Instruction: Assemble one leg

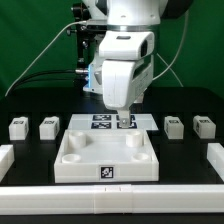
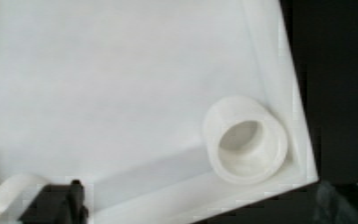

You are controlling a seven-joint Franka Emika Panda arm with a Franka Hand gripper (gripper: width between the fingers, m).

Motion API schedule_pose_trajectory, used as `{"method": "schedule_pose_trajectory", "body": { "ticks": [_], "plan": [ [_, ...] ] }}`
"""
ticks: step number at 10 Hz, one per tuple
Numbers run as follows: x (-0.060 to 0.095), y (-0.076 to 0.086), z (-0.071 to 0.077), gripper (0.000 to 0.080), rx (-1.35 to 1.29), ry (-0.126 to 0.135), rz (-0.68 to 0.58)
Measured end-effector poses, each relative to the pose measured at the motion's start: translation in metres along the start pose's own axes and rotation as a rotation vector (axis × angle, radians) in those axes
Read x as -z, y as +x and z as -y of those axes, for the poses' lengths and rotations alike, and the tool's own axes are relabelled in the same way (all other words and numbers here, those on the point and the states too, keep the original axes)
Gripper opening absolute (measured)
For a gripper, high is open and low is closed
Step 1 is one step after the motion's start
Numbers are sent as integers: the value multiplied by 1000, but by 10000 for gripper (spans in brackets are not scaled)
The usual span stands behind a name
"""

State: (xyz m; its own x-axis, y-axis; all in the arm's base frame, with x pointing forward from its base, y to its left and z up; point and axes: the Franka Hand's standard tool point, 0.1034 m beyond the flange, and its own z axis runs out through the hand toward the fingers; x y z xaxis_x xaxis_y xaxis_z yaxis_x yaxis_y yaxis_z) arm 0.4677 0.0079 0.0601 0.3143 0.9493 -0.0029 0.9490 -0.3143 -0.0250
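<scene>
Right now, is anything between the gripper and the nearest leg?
Nothing visible does. The gripper hangs over the far edge of the tray. The nearest leg stands on the table just off the tray's corner, toward the exterior view's right. Only the tray's rim lies between them.

- I see a small white block-shaped plastic leg (image 1: 47, 127) with a black-and-white square tag.
- Large square tray-like plastic piece (image 1: 75, 160): white.
- Flat table (image 1: 35, 150): black.
</scene>
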Motion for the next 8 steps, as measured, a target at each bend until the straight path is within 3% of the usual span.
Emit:
{"method": "schedule_pose_trajectory", "body": {
  "ticks": [2, 8],
  "plan": [
    [-6, -8, 6, 650, 60, 13, 6],
    [-12, -16, 7, 650, 179, 15, 5]
  ]
}}
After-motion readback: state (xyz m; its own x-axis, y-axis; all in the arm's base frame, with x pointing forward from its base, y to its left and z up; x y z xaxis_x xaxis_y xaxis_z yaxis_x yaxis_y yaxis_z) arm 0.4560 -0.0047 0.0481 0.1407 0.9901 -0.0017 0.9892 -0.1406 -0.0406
